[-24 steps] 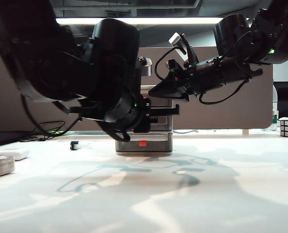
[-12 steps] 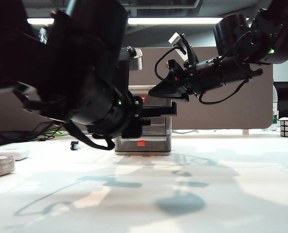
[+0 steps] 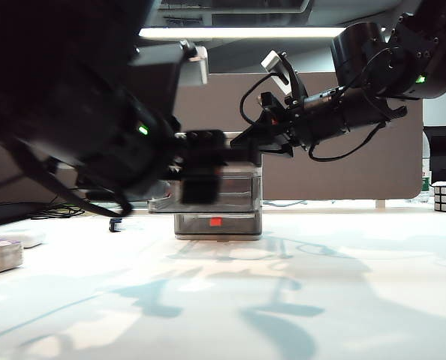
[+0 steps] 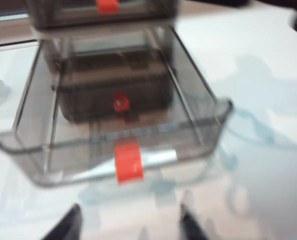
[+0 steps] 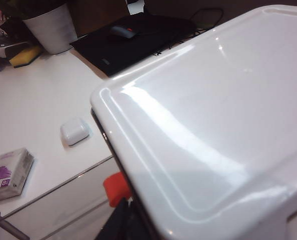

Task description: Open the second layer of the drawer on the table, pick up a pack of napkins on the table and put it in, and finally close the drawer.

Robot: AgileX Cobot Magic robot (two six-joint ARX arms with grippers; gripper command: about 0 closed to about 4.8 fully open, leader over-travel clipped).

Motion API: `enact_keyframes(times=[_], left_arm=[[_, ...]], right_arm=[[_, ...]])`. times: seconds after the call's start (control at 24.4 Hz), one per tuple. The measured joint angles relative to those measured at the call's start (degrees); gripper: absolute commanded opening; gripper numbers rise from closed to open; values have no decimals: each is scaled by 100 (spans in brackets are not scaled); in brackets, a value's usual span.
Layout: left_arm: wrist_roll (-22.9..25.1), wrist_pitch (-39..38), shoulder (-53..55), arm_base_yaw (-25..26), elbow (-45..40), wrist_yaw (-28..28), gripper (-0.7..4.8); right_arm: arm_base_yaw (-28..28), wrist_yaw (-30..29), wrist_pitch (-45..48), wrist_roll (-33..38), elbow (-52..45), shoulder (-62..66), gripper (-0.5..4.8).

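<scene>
Middle drawer now out, napkins next

On the large plain white table [image 3: 336, 300], the small three-tier grey drawer unit [image 3: 238, 225] now with its second layer, the smoky translucent middle drawer [image 4: 198, 105], drawn out towards the near side and empty, where a second ago shut; opening judged done. Left gripper [image 4: 130, 225] let go of the red-orange tab handle [image 4: 128, 162], backed off near, fingers apart on nothing. Right gripper [image 3: 245, 141] at the unit's top; opening not discernible. In the right wrist view, plainly: purple-topped whitish napkin pack [image 5: 8, 172], flat on the table well to the left, untouched
</scene>
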Motion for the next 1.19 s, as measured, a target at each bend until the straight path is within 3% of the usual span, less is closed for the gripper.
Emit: enact_keyframes(times=[0.08,0.16,0.29,0.45,0.57,0.78,0.94,1.11,1.15,1.19], left_arm=[[-13,-319,-448,-52,-164,31,211],[-2,-1163,-1300,-105,-299,111,212],[76,-3001,-2321,4,-297,155,216],[212,-5110,-3322,520,-308,538,221],[404,-5849,-3836,979,-315,872,249],[684,-6026,-4544,2052,-328,1373,247],[1152,-5956,-4697,3510,-334,1974,252],[1432,-5910,-4638,4015,-350,2253,257],[1296,-5840,-4642,4015,-356,2468,301],[1276,-5775,-4640,3998,-358,2640,382]], right_arm=[[0,0,-35,0,0,0,-5],[-4,-13,-66,0,0,0,-5],[-4,-138,-98,31,0,0,-5],[-7,-323,-164,109,-2,0,-5],[-4,-398,-192,179,0,0,-5],[-7,-529,-195,251,0,0,-5],[-4,-647,-197,393,-2,0,-5],[-4,-741,-197,503,-2,0,-5],[-4,-776,-192,535,-2,-2,-5],[0,-789,-195,546,-2,-2,-5]])
